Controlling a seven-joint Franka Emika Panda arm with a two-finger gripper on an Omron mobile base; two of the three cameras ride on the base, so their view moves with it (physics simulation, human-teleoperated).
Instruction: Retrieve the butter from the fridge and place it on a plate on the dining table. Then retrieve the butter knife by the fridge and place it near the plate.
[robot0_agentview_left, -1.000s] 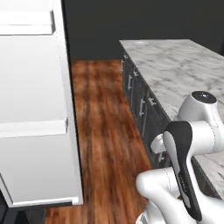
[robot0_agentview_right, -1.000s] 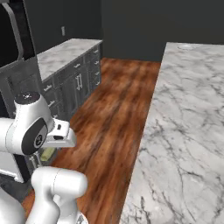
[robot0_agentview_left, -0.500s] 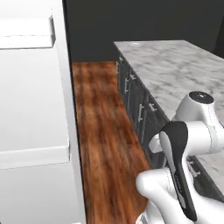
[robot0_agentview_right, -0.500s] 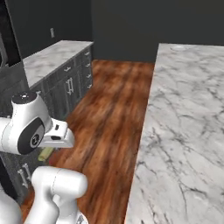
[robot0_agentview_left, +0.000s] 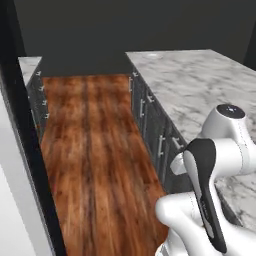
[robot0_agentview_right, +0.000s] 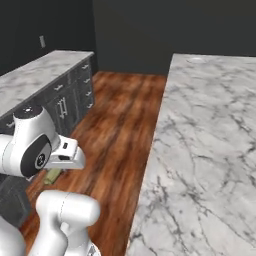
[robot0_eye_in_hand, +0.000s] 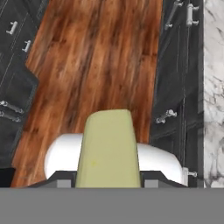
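My gripper (robot0_eye_in_hand: 108, 182) is shut on the butter (robot0_eye_in_hand: 109, 148), a yellowish-green stick that stands up between the two dark fingertips in the hand view. In the right base view the butter (robot0_agentview_right: 51, 175) pokes out under the folded arm's hand, low over the wood floor. The dining table (robot0_agentview_right: 210, 130) stretches along the right, with its marble top (robot0_agentview_left: 200, 85) beside the arm. A faint pale round shape at its far corner looks like the plate (robot0_agentview_right: 194, 58). The fridge's pale door face (robot0_agentview_left: 12, 210) lines the left edge. The butter knife is out of view.
A wood-floor aisle (robot0_agentview_left: 95, 145) runs ahead between the table's dark drawers (robot0_agentview_left: 155, 130) and a smaller marble counter (robot0_agentview_right: 35, 80) with dark cabinets on the left. A dark wall closes the far end.
The whole picture has shifted, so the base has moved: the fridge door has slid off to the left edge and the table now sits closer. The grip on the butter is unchanged.
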